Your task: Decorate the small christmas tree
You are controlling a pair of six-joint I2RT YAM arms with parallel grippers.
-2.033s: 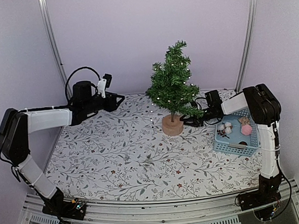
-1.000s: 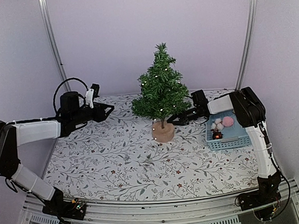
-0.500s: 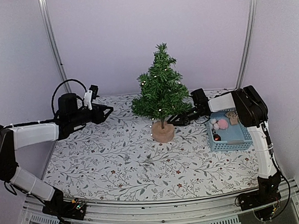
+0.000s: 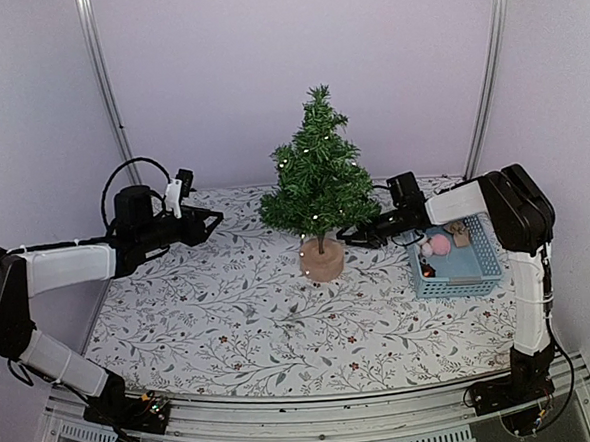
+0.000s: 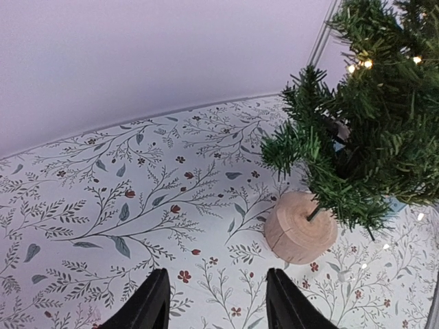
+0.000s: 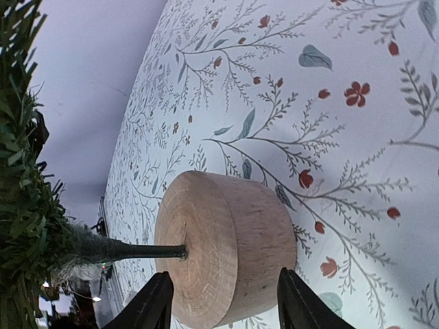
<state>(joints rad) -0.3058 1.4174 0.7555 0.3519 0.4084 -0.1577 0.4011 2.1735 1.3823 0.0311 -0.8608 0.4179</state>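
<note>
Green bristly small christmas tree (image 4: 318, 180), round tan wood base (image 5: 300, 229); left claw (image 5: 217, 277) spread, right claw (image 6: 225, 277) spread.

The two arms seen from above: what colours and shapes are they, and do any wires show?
Both arms are white tubes joined by chunky black joints. The left arm has a black cable looping above its wrist; the right arm has wires at its base. The left tool and right tool each end in two thin black fingers.
</note>
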